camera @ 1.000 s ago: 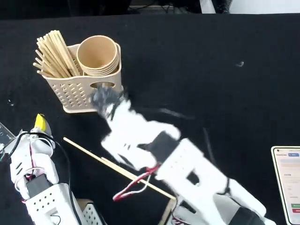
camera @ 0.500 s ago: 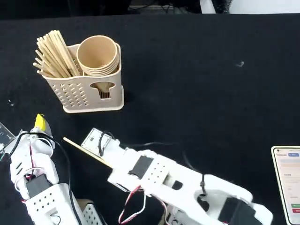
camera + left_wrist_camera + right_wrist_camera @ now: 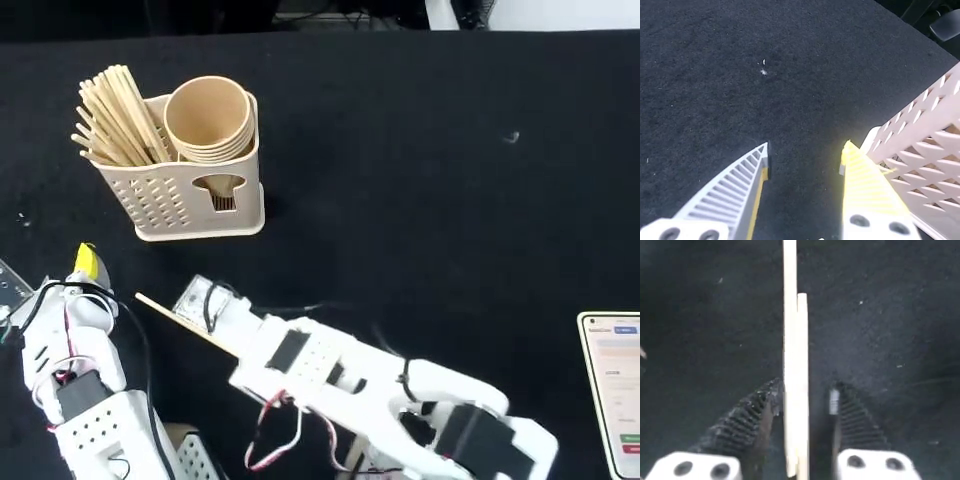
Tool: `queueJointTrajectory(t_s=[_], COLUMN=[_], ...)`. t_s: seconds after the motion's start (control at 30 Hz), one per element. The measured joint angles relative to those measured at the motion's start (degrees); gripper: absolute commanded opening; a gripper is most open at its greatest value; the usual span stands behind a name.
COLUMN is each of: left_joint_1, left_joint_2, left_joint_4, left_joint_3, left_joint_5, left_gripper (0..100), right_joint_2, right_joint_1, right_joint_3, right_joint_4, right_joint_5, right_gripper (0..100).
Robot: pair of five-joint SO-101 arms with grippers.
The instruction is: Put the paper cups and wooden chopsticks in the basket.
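Black cloth counter (image 3: 480,200), lint-flecked. Cream perforated plastic basket (image 3: 180,200) at 10 o'clock holds a nested stack of tan paper cups (image 3: 208,115) and a bundle of pale wooden chopsticks (image 3: 110,115). One loose pair of wooden chopsticks (image 3: 175,317) lies at 7 o'clock. I judge the step in hand is grasping it. Right gripper (image 3: 805,390) straddles the pair, jaws apart, nothing clamped. Next I'd close squarely, lift, and carry toward 10 o'clock. Left gripper (image 3: 806,147) sits empty beside the basket wall, jaws apart. Lit tablet screen (image 3: 612,385) at 4 o'clock edge; dark clutter past 12 o'clock.
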Motion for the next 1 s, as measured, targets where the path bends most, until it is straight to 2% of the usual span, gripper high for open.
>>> queueJointTrajectory(t_s=[0.2,0.47,0.7,0.83,1.0], left_joint_1=[0.0,0.0,0.0,0.0,0.0], left_joint_2=[0.0,0.0,0.0,0.0,0.0], left_joint_4=[0.0,0.0,0.0,0.0,0.0], left_joint_3=[0.0,0.0,0.0,0.0,0.0], left_joint_5=[0.0,0.0,0.0,0.0,0.0], left_gripper=[23,23,23,23,23], right_joint_2=[4.31,5.45,-4.66,-10.37,-17.67], right_joint_1=[0.35,8.18,15.12,14.15,7.82], right_joint_3=[-5.19,-7.82,-7.65,-4.31,-3.08], right_joint_4=[2.29,4.92,9.76,10.55,14.24], right_joint_5=[0.0,5.45,6.33,6.33,6.77], right_gripper=[1.1,1.1,1.1,1.1,1.1])
